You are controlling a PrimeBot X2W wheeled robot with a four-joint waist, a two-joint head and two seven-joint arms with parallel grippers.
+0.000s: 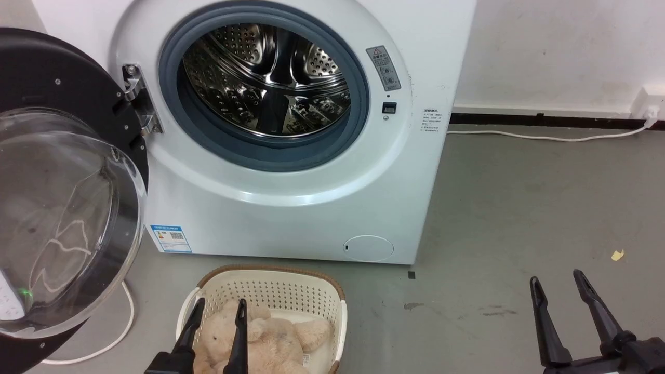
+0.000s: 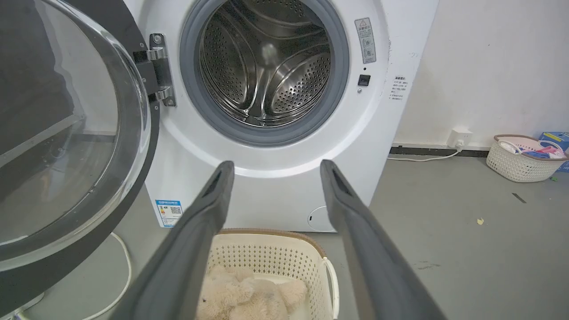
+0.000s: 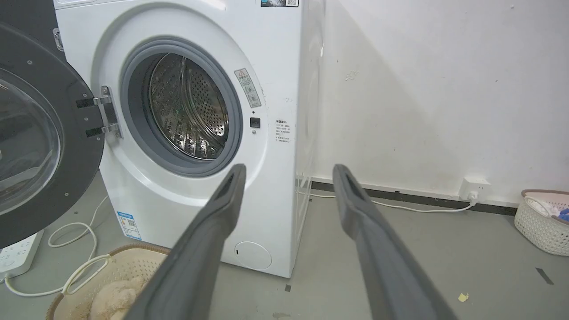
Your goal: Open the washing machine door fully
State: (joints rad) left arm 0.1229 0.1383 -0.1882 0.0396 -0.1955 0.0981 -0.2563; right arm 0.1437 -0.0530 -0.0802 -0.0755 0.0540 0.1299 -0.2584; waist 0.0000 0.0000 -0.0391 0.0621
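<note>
The door (image 1: 62,197) is standing wide open at the machine's left, clear of the drum (image 1: 265,78). The left gripper (image 1: 221,304) is hovering over the basket (image 1: 270,280), its 2 fingers spread and gripping nothing. The right gripper (image 1: 557,283) is gaping empty above the floor (image 1: 519,208).

This is a plain, unfurnished laundry corner. A white front-loading washing machine (image 1: 322,208) stands on a bare grey concrete floor (image 1: 519,208), against a scuffed white wall (image 1: 561,52) with a black skirting strip (image 1: 545,120). A white cable (image 1: 545,138) runs along the floor's back edge to a wall socket (image 1: 649,101). There are 2 perforated baskets on the floor: a cream laundry basket (image 1: 280,296) before the machine, and a second basket (image 2: 518,165) by the wall.
</note>
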